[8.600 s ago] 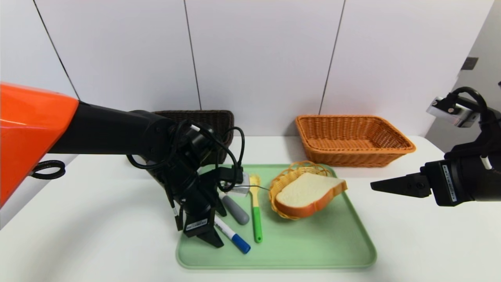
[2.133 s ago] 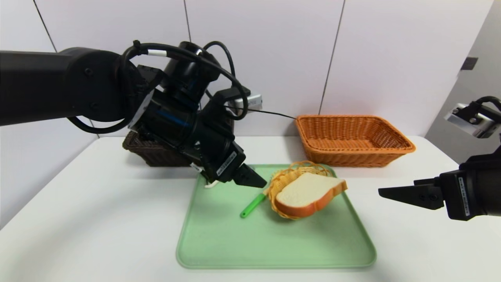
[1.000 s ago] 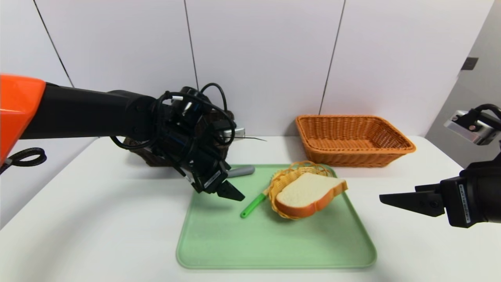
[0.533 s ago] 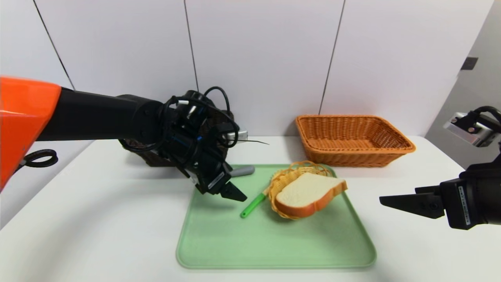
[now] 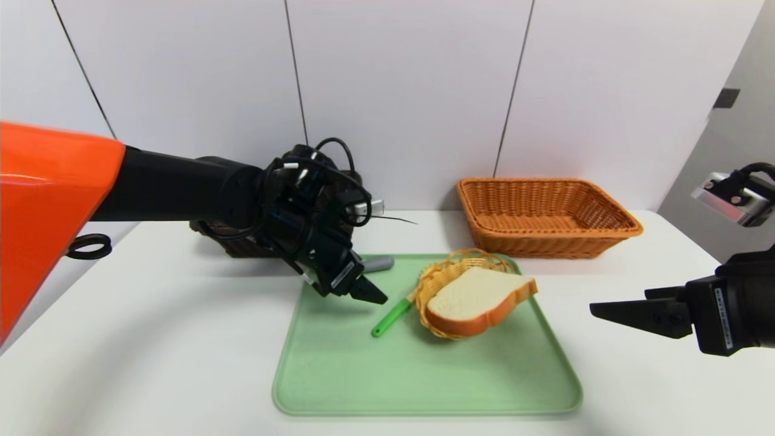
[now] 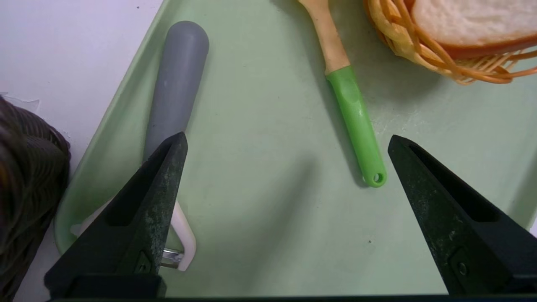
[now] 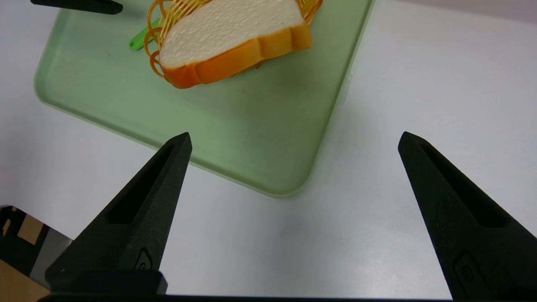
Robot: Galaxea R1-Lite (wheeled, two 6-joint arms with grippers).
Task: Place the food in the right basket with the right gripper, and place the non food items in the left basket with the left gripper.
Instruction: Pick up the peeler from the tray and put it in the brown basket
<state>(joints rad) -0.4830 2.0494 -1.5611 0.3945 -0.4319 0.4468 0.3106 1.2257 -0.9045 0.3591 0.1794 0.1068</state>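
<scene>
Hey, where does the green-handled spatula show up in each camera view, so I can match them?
Head view: green-handled spatula lies on the green tray, beside the small wicker basket.
Left wrist view: its handle lies between the open left tool's tips.
Right wrist view: only the handle end shows, by the basket.
Shared landmark: the bread slice in that small wicker basket.

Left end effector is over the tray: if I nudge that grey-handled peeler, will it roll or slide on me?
The grey-handled peeler has a round, smooth handle, so it may roll. It lies against the green tray's raised rim, which should block it outward. Its white head looks flatter, probably damping any roll. The open left end effector hovers above.
</scene>
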